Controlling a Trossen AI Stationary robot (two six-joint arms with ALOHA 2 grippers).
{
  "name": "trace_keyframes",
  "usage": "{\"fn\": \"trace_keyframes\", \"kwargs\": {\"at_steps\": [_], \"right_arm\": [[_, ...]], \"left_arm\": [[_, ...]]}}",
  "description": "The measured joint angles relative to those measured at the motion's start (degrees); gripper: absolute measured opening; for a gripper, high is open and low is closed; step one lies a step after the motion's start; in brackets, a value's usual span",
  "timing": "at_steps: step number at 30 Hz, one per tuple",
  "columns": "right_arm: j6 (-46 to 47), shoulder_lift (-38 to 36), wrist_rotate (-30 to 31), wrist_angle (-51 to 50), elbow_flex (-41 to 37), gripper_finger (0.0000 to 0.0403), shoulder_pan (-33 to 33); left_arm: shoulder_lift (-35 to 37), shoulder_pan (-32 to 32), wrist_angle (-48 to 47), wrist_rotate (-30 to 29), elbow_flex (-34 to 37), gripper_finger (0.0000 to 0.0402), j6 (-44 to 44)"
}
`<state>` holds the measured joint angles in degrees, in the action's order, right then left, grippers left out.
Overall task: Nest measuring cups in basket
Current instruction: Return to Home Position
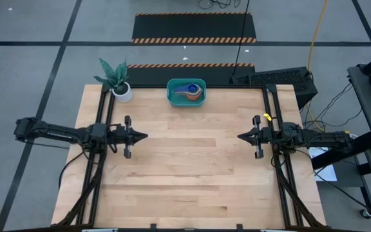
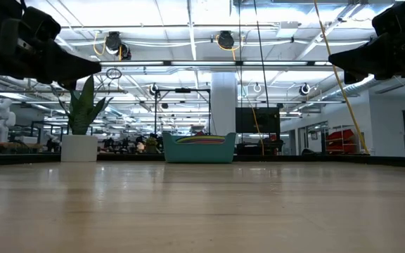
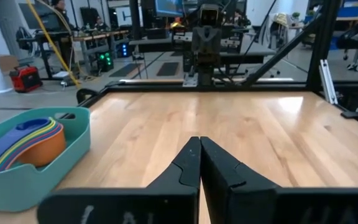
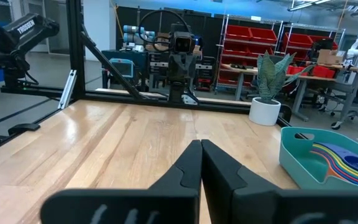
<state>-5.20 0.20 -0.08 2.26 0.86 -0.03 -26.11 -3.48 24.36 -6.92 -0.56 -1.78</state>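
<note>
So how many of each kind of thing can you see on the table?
Basket: 1
Stack of measuring cups: 1, inside the basket
Potted plant: 1
Robot arms: 2, left arm and right arm at the table's sides
Total: 5

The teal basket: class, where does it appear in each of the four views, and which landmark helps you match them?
High view: basket at the far edge of the table, near the middle.
Low view: basket at centre, far off.
Left wrist view: basket at lower left corner.
Right wrist view: basket at right edge.
Landmark: the potted plant beside it, absent only from left wrist view.
</note>
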Motion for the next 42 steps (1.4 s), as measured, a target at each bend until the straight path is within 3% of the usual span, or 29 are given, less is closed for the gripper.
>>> {"fn": "trace_keyframes", "kwargs": {"at_steps": [25,32,42], "right_arm": [[0.0,0.0,0.0,0.0,0.0,0.0,0.0],[0.0,0.0,0.0,0.0,0.0,0.0,0.0],[0.0,0.0,0.0,-0.1,0.0,0.0,0.0]], "left_arm": [[18.9,0.0,-13.0,0.6,0.0,0.0005,-2.8],[25.7,0.0,-21.4,0.8,-0.1,0.0005,-1.7],[25.8,0.0,-23.0,1.6,-0.2,0.0005,-2.0]]}}
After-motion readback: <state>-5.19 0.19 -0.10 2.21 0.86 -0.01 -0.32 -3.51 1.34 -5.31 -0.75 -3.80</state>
